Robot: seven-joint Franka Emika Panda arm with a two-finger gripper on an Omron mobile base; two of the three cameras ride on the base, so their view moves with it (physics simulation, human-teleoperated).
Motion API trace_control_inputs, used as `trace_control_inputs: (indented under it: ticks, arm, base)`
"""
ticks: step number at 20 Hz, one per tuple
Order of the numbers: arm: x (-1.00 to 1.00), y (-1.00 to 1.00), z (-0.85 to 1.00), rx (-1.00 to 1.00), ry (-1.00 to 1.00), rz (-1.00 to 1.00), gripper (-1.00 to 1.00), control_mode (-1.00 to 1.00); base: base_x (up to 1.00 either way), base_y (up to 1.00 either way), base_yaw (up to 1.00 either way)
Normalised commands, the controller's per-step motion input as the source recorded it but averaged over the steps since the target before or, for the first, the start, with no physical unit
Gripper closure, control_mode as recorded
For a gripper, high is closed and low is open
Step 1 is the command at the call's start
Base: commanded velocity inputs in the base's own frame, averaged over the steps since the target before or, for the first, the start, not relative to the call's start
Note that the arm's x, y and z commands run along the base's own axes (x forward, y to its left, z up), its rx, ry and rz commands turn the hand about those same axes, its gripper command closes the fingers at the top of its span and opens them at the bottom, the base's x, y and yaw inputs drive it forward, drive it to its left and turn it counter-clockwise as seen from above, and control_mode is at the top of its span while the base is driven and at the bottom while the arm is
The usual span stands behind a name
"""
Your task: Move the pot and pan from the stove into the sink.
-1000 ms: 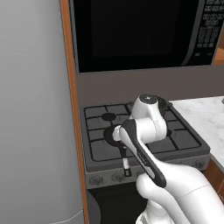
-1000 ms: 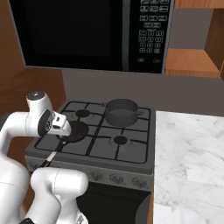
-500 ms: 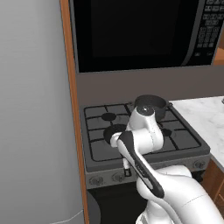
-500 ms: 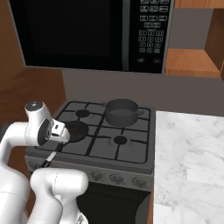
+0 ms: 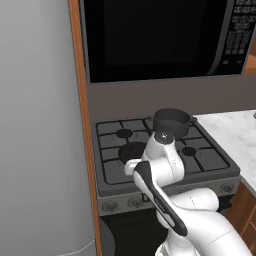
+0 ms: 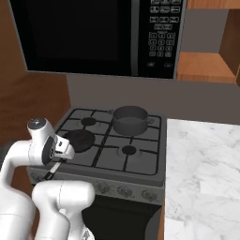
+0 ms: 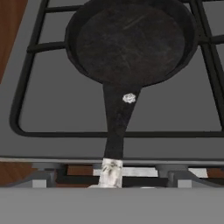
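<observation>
The black frying pan (image 7: 130, 40) lies on the front left burner of the stove (image 6: 140, 159), its thin handle (image 7: 117, 124) reaching over the front edge. In the hand view the handle's silver band (image 7: 110, 171) sits at bottom centre. The pan (image 6: 78, 139) also appears in the right base view, with my gripper (image 6: 62, 151) hovering just above its handle, jaws open and nothing between them. The grey pot (image 6: 130, 120) stands upright on the back right burner, apart from my arm, and appears again (image 5: 171, 122) in the left base view. The sink is out of view.
A black microwave (image 6: 93, 37) hangs low over the stove. White marble counter (image 6: 201, 164) adjoins the stove on the right. A wooden panel (image 5: 79, 125) and a tall grey wall (image 5: 40, 125) close off the left side. Knobs (image 6: 124, 191) line the stove front.
My arm has sunk lower, bringing the hand down toward the pan's handle at the stove's front left. Pot and pan have not moved.
</observation>
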Motion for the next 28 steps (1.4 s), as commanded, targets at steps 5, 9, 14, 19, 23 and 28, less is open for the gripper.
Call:
trace_control_inputs:
  ticks: [5,9,14,19,23,28]
  arm:
    - [0.00,0.04,-0.29,0.03,-0.01,-0.02,-1.00,-1.00]
    - [0.00,0.03,-0.29,0.03,-0.01,-0.02,-1.00,-1.00]
    - [0.00,0.01,-0.37,0.03,0.00,-0.01,-1.00,-1.00]
    - [0.01,0.00,-0.27,0.00,-0.04,0.00,-1.00,-1.00]
    - [0.31,0.00,-0.27,-0.03,-0.02,0.00,-1.00,-1.00]
    - [0.24,-0.08,-0.64,-0.09,-0.25,0.00,-1.00,-1.00]
  base:
    - [0.00,0.00,0.00]
    - [0.00,0.00,0.00]
    - [0.00,0.00,0.00]
    - [0.00,0.00,0.00]
    - [0.00,0.00,0.00]
    - [0.00,0.00,0.00]
